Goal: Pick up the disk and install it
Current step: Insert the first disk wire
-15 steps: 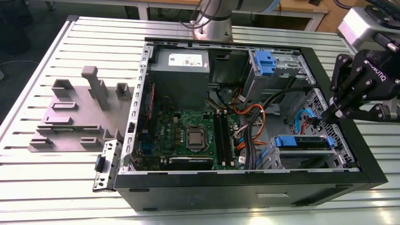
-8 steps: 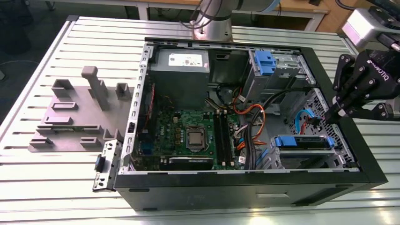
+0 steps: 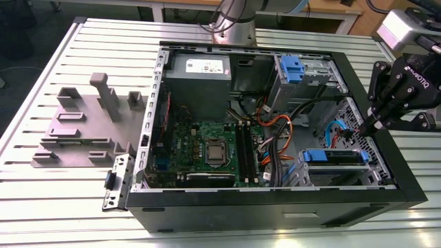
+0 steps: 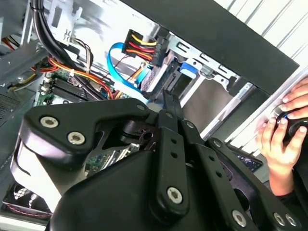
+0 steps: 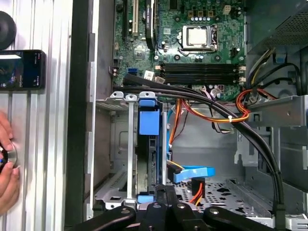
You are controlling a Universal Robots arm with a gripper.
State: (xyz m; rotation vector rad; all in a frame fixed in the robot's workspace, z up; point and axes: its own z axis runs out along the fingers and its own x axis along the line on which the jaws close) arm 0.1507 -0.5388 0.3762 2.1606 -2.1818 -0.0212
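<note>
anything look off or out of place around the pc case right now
Yes: a person's hand rests on the slatted table just outside the open case, close to the robot hand. Inside, the disk looks squarely in its bay, and nothing looks spilled or broken.

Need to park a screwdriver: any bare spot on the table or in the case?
Bare table slats beside the grey fixture, at the exterior view's left. Inside the case, cables crowd the space by the disk.
</note>
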